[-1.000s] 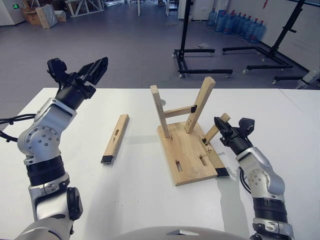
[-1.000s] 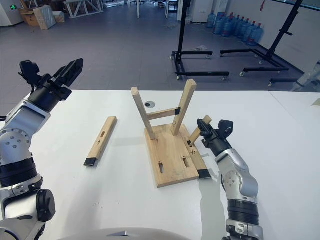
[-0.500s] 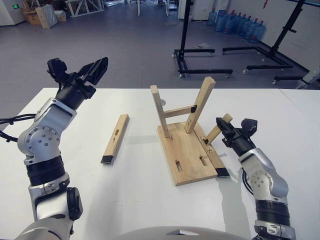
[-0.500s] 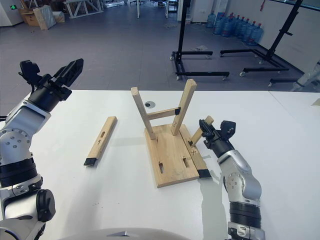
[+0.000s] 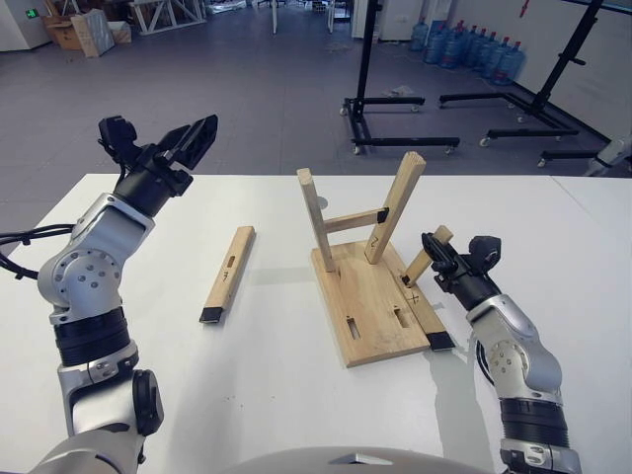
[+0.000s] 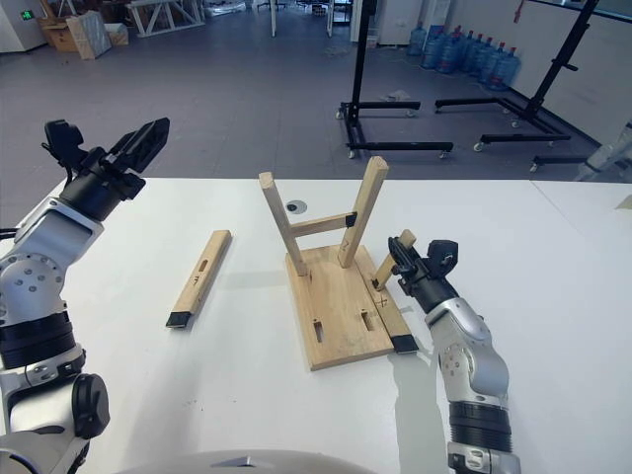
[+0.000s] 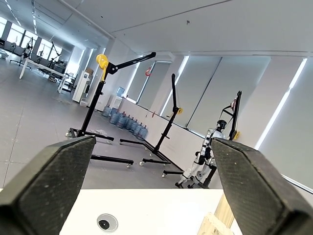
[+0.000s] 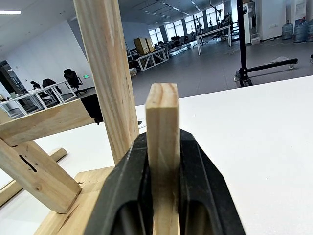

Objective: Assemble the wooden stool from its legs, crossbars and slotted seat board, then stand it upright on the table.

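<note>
1. White bench (image 5: 276,375): the far edge runs just behind the stool parts. The work sits mid-bench, well in from the near, left and right edges.
2. Pale wooden slotted seat board (image 5: 370,306), one: lies flat at centre, with two slots showing towards its near end.
3. Upright wooden legs, two (image 5: 317,222) (image 5: 395,207): they stand on the board's far end and lean apart. One short wooden crossbar (image 5: 351,220) joins them.
4. Loose slotted wooden leg with a black tip (image 5: 228,274), one: flat on the bench, left of the board and well apart from it.
5. Flat black-tipped wooden piece (image 5: 432,326), one: lies along the board's right edge.
6. Tilted wooden crossbar (image 5: 439,237), one: at the board's right edge, clamped between the fingers of the right gripper (image 5: 437,259).
7. Left gripper (image 5: 200,136): raised over the bench's far left corner, fingers spread, holding nothing.
8. Room: grey floor, black wheeled stands (image 5: 395,99), and a row of blue water bottles (image 5: 474,44) behind.
</note>
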Controlling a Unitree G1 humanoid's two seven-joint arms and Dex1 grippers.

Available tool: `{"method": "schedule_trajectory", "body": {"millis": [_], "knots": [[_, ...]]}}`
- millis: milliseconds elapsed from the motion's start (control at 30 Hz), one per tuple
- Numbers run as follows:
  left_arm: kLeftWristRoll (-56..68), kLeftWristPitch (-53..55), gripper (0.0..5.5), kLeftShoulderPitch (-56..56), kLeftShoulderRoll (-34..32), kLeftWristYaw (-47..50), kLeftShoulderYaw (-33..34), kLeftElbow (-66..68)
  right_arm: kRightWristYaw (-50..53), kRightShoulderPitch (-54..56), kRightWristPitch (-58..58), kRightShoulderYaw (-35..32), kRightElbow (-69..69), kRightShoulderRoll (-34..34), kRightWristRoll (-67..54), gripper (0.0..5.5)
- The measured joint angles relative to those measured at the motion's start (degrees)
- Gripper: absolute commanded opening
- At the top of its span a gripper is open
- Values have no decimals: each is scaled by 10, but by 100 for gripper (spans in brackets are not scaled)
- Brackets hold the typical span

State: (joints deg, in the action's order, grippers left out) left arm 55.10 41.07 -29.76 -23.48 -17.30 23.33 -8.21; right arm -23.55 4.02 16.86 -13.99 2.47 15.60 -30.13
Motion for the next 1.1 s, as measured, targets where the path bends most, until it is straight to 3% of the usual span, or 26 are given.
{"method": "schedule_trajectory", "body": {"millis": [567, 933, 1100], "knots": [[-17, -5, 429, 0, -1, -6, -6, 0, -4, -37, -145, 60, -37, -11, 99, 40], [-18, -8, 429, 0, 1, -5, -7, -5, -3, -35, -152, 71, -39, -7, 109, 40], [-18, -10, 429, 5, 2, -5, -7, -6, 3, -51, -87, 70, -32, -12, 92, 157]]}}
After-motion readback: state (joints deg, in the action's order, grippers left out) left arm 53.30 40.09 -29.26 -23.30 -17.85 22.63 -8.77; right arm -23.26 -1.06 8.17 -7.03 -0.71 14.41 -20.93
